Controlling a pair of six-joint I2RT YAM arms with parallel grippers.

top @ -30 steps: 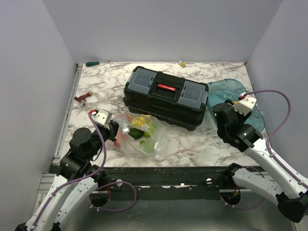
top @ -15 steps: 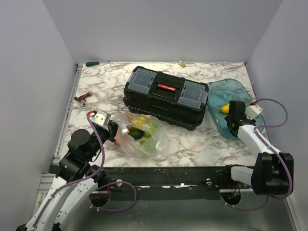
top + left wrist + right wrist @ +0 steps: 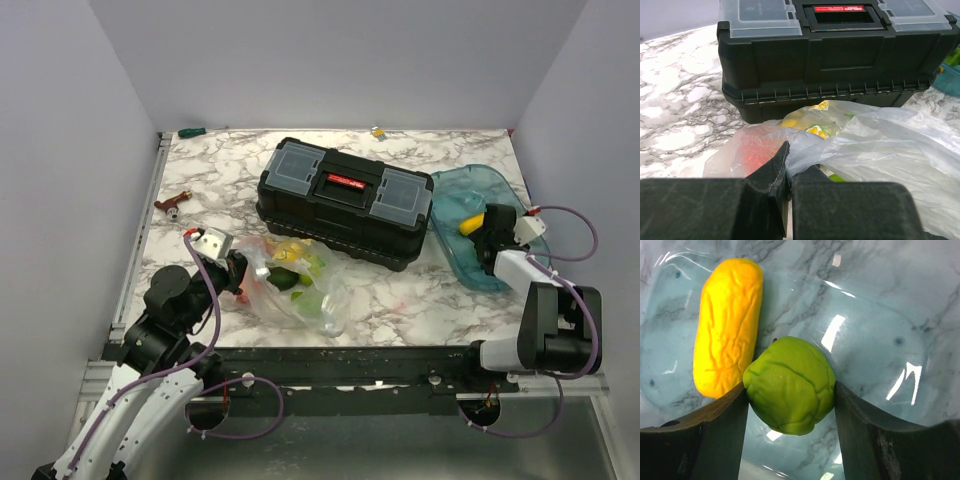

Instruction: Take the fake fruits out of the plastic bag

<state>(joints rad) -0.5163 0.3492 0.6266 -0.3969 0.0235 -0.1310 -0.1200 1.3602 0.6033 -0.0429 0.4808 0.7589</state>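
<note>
The plastic bag lies crumpled in front of the toolbox, with yellow, green and red fake fruits showing through it. My left gripper is shut on the bag's left edge. In the left wrist view a fold of the plastic bag is pinched in the left gripper, beside a red fruit. My right gripper is shut on a light green fruit inside the blue tray, next to a yellow fruit. From above, the right gripper reaches into the blue tray.
A black toolbox stands mid-table, just behind the bag and left of the tray. A red-handled tool lies at the left edge. A green item and a small yellow one sit by the back wall.
The right arm has swung down and to the right, lowering its gripper into the blue tray. The left gripper and the bag have stayed in place.
</note>
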